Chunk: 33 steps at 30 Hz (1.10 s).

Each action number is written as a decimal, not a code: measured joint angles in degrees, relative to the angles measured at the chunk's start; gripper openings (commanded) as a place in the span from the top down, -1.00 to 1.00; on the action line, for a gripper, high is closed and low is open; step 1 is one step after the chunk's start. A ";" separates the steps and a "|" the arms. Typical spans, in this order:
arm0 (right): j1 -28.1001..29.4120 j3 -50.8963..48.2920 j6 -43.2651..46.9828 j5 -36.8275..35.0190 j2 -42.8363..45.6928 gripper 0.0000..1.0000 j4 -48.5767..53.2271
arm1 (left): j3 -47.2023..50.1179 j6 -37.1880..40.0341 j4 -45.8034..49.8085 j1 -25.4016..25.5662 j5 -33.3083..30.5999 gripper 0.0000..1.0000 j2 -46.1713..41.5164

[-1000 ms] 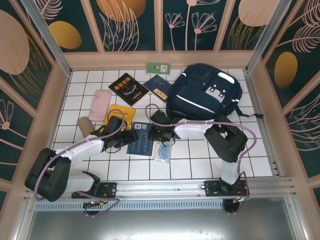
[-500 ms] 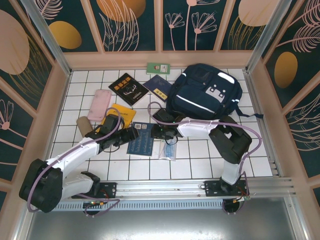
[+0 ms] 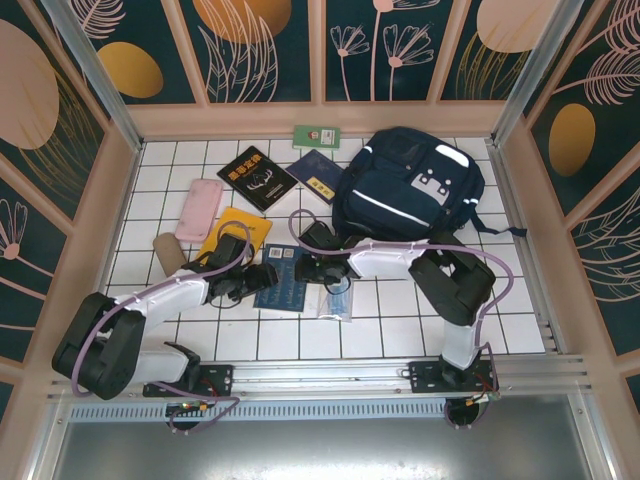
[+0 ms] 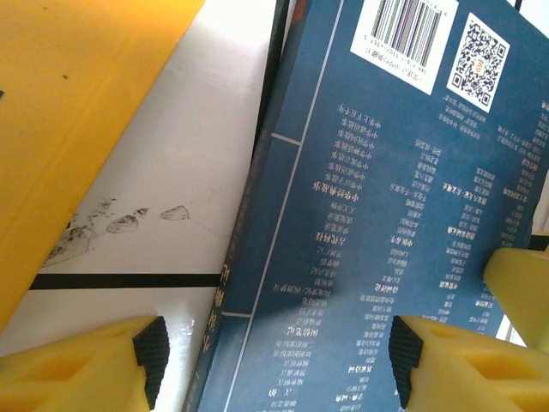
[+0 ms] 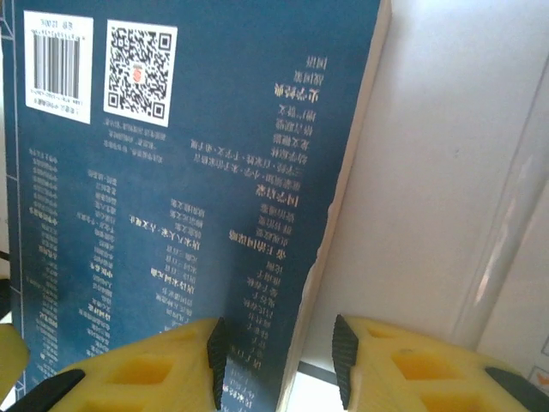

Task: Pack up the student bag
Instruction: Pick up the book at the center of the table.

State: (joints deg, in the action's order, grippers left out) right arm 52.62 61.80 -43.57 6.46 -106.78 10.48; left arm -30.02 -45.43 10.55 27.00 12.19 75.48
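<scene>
1. Straddling the spine edge of the blue book, my left hand was spread wide. One black pad hung over the white tiled desk and the other over the cover, gripping nothing.
2. Across the same book, my right hand sat over the page edge with only a narrow gap between its pads. One pad was above the cover and the other above the desk, and I could not tell whether either touched the book.
3. The book lay flat between my two hands, back cover up, with its barcode and QR code showing.
4. Just beside its right edge lay a clear plastic sleeve.
5. A yellow book lay close to the blue book's left side, and a brown cardboard tube sat further left.
6. Farther out were a pink case, a black book and a dark blue notebook. A green card lay near the far edge.
7. The student bag lay at the far right of the desk, beyond my right hand. Its white stripes and patches faced up, and neither hand touched it.
</scene>
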 measured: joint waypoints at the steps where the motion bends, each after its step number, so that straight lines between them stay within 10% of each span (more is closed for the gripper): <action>1: -0.02 0.09 -0.07 0.04 -0.04 0.22 0.00 | 0.02 0.04 -0.04 0.00 0.02 -0.38 0.00; 16: -0.72 0.72 -0.20 2.38 -0.92 0.25 -0.94 | 8.20 -12.11 -21.81 0.55 15.28 -0.26 -3.15; 27: -1.31 -0.76 0.55 2.38 0.57 0.23 -2.45 | 8.48 -14.91 -21.62 0.55 12.59 0.84 -4.26; 33: -2.05 3.39 8.39 -3.98 4.79 0.18 4.55 | 6.12 -13.53 -18.88 0.72 10.88 0.94 -5.77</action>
State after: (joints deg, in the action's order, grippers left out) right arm 50.57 65.19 -35.18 2.48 -102.00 15.03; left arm -23.90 -58.96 -8.34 27.73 23.07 69.71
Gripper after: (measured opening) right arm 0.404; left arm 0.112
